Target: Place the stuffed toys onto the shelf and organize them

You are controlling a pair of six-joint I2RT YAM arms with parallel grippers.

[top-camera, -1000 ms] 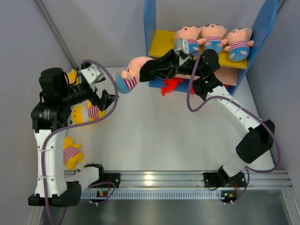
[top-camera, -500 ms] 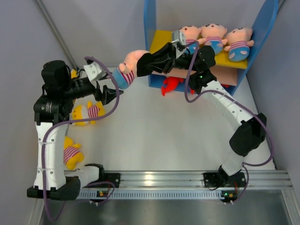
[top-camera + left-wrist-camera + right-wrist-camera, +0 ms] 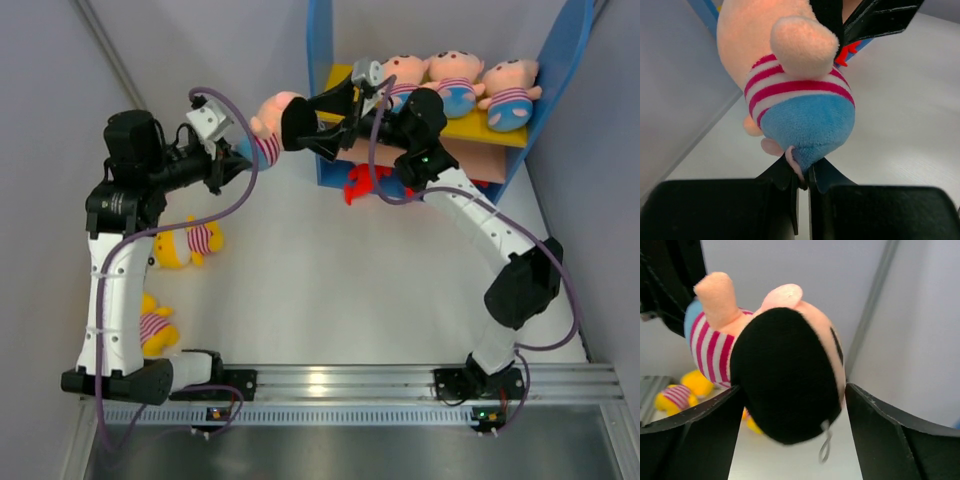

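Note:
A black-haired boy doll [image 3: 268,115] in a striped shirt and blue shorts hangs in the air left of the shelf [image 3: 320,60]. My left gripper [image 3: 238,158] is shut on the bottom of its blue shorts [image 3: 805,125], the fingertips [image 3: 790,172] pinching the fabric. My right gripper [image 3: 298,118] is open, and its fingers [image 3: 895,440] stand wide on either side of the doll's black head [image 3: 785,375]. Three boy dolls [image 3: 452,78] lie in a row on the yellow upper board [image 3: 345,92]. A red toy [image 3: 365,182] sits low in the shelf.
Two yellow figures in red-striped shirts lie on the table at the left, one [image 3: 185,242] beside the left arm and another [image 3: 150,325] nearer the base rail [image 3: 330,380]. Grey walls close in on both sides.
The right gripper has opened and let go of the doll's head. The left gripper has shut on the doll's shorts. Doll and right gripper have shifted toward the back left, the left gripper toward the back right.

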